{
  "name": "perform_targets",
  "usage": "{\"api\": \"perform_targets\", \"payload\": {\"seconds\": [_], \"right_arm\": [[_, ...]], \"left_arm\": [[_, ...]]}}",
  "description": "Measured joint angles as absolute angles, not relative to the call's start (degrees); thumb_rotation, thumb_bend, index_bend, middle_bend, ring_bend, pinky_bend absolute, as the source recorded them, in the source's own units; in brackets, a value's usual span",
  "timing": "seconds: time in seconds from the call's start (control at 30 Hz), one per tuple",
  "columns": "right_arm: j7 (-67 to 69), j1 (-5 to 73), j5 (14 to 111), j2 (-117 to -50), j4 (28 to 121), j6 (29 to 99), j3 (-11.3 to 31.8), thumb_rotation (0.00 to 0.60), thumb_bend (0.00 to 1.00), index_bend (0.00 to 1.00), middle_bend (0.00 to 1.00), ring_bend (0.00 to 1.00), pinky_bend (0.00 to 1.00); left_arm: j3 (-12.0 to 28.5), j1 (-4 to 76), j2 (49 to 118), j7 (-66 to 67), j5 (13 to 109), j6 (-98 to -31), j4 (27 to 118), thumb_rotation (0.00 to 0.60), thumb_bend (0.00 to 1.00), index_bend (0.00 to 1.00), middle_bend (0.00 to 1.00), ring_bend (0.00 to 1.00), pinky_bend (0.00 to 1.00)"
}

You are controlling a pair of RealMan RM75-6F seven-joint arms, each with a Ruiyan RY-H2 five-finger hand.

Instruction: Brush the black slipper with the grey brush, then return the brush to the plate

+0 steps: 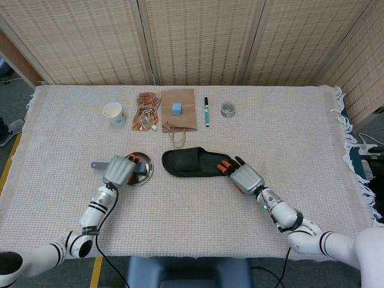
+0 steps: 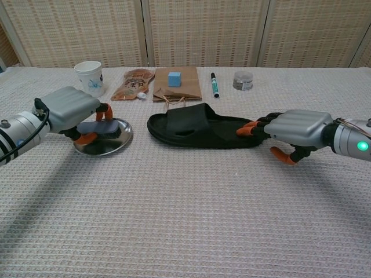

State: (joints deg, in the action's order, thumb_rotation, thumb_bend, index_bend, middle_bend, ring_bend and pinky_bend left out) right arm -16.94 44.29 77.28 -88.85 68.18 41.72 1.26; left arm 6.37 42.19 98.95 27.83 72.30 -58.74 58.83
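Note:
The black slipper lies flat at the table's middle. My right hand presses its fingertips on the slipper's heel end. My left hand grips the grey brush, whose head lies low in the round metal plate left of the slipper. The brush's handle sticks out to the left past the hand in the head view.
At the back stand a paper cup, a snack packet, a brown paper bag with a blue cube on it, a green marker and a small jar.

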Motion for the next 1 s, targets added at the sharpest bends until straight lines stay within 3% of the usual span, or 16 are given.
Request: {"api": "perform_targets", "payload": {"seconds": [0.17, 0.23, 0.33, 0.43, 0.53, 0.67, 0.73, 0.87, 0.93, 1.0], "right_arm": [[-17.1, 44.3, 77.5, -88.7, 68.6, 42.0, 1.2, 0.600, 0.69, 0.00, 0.00, 0.00, 0.00], [-17.0, 44.2, 77.6, -88.6, 68.8, 42.2, 1.2, 0.600, 0.67, 0.00, 0.00, 0.00, 0.00], [-16.6, 44.2, 77.5, -88.4, 69.1, 42.3, 1.3, 0.600, 0.53, 0.00, 0.00, 0.00, 0.00], [-15.6, 44.0, 77.6, -87.7, 70.1, 42.9, 1.5, 0.600, 0.48, 0.00, 0.00, 0.00, 0.00], [-14.6, 43.7, 78.2, -86.2, 71.5, 43.6, 1.6, 0.600, 0.45, 0.00, 0.00, 0.00, 0.00], [-13.5, 42.8, 79.5, -83.2, 75.0, 46.3, 1.5, 0.600, 0.32, 0.00, 0.00, 0.00, 0.00], [-11.9, 41.9, 80.4, -81.0, 77.9, 48.1, 1.4, 0.600, 0.30, 0.00, 0.00, 0.00, 0.00], [-8.5, 38.8, 83.1, -75.1, 84.0, 53.9, 0.3, 0.600, 0.29, 0.00, 0.00, 0.00, 0.00], [-7.6, 35.9, 84.7, -72.3, 86.0, 59.1, -0.7, 0.600, 0.29, 0.00, 0.00, 0.00, 0.00], [-7.2, 32.6, 85.8, -70.4, 87.2, 64.6, -1.6, 0.600, 0.29, 0.00, 0.00, 0.00, 0.00]], "left_arm": [[6.9, 42.4, 99.4, 26.7, 72.6, -58.4, 57.9, 0.600, 0.42, 0.05, 0.25, 0.89, 1.00], [7.1, 42.4, 99.4, 26.4, 72.7, -58.5, 58.1, 0.600, 0.42, 0.03, 0.23, 0.88, 1.00], [7.2, 42.4, 99.3, 26.3, 72.7, -58.6, 58.4, 0.600, 0.41, 0.01, 0.20, 0.88, 1.00], [7.2, 42.3, 98.7, 26.5, 72.9, -58.6, 59.7, 0.600, 0.41, 0.00, 0.19, 0.88, 1.00], [7.0, 42.0, 97.7, 27.3, 73.0, -58.7, 62.3, 0.600, 0.41, 0.00, 0.18, 0.88, 1.00], [7.0, 41.2, 95.3, 28.3, 73.7, -60.7, 67.5, 0.600, 0.41, 0.00, 0.18, 0.86, 1.00], [6.9, 40.3, 93.0, 28.5, 74.7, -63.1, 71.6, 0.600, 0.41, 0.00, 0.18, 0.80, 1.00], [6.0, 36.5, 86.3, 28.0, 76.9, -70.0, 81.6, 0.600, 0.41, 0.00, 0.17, 0.55, 0.90], [4.8, 32.7, 81.9, 26.8, 78.4, -75.4, 87.5, 0.600, 0.41, 0.01, 0.15, 0.36, 0.72], [3.2, 27.9, 78.1, 24.5, 79.9, -81.8, 91.9, 0.600, 0.41, 0.02, 0.12, 0.16, 0.45]]}}
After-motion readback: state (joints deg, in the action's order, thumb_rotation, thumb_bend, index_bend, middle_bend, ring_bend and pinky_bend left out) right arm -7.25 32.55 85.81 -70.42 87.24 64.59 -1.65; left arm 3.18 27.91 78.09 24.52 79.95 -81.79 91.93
